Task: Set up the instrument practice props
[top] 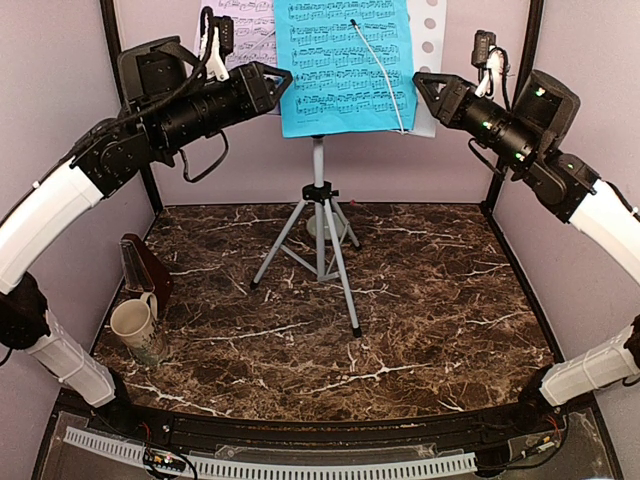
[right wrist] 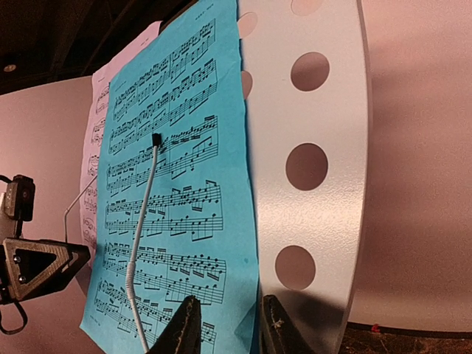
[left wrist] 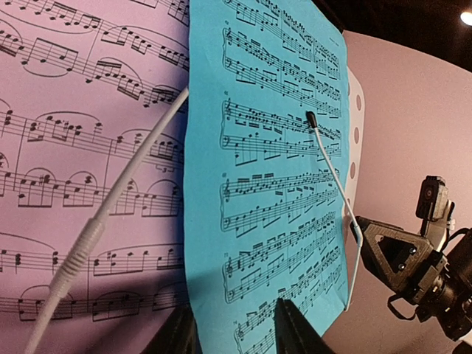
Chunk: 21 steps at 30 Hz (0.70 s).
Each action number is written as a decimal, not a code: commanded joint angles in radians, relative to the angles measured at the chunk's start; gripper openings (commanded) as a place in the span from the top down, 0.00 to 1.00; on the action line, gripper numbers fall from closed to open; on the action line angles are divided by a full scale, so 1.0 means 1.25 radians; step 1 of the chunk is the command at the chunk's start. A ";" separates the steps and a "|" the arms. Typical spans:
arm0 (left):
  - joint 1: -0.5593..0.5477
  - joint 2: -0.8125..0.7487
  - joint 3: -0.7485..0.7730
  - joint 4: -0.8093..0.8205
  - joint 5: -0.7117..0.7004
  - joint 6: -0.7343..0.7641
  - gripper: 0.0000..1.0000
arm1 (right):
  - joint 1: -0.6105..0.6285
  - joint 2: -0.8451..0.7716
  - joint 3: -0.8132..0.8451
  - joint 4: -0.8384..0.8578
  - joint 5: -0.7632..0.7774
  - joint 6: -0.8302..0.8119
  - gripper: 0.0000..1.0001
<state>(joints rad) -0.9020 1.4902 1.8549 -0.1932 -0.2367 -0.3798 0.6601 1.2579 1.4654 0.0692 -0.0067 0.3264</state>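
The stand (top: pixel 320 215) is standing on its tripod at the middle of the table (top: pixel 440 300), towards the back, its pole rising upright to the tray (top: pixel 431 45) at the top of the view. The blue sheet (top: pixel 345 65) is lying against the front of the tray, covering most of it and hanging past its lower edge. A strip of the perforated tray is showing bare to the right of the sheet. The lilac sheet (top: pixel 245 30) is sitting on the left side of the tray, with the blue sheet overlapping its right edge. A thin white wire arm (top: pixel 382 75) is slanting across the blue sheet, and a second one (left wrist: pixel 110 214) is crossing the lilac sheet.

The left gripper (top: pixel 275 85) is hovering at the left edge of the blue sheet. In its wrist view its fingers (left wrist: pixel 295 328) are standing apart, with the sheet showing in the gap and nothing being pinched.

The right gripper (top: pixel 422 88) is hanging at the right side of the tray, level with the left one. Its fingers (right wrist: pixel 184 328) are likewise parted, one over the blue sheet and the other near the sheet's right edge, with sheet and tray showing between them. No grip is showing there.

The metronome (top: pixel 145 270) is standing well apart from the stand, at the table's left edge. The mug (top: pixel 135 328) is sitting just in front of it, handle turned towards the back.
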 commanded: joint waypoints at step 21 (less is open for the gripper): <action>-0.002 0.066 0.110 -0.075 -0.016 -0.044 0.70 | -0.004 -0.028 -0.006 0.051 -0.009 -0.006 0.71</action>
<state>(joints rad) -0.9016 1.5738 1.9583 -0.2810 -0.2687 -0.4290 0.6601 1.2476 1.4654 0.0761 -0.0074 0.3237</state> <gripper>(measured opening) 0.327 0.289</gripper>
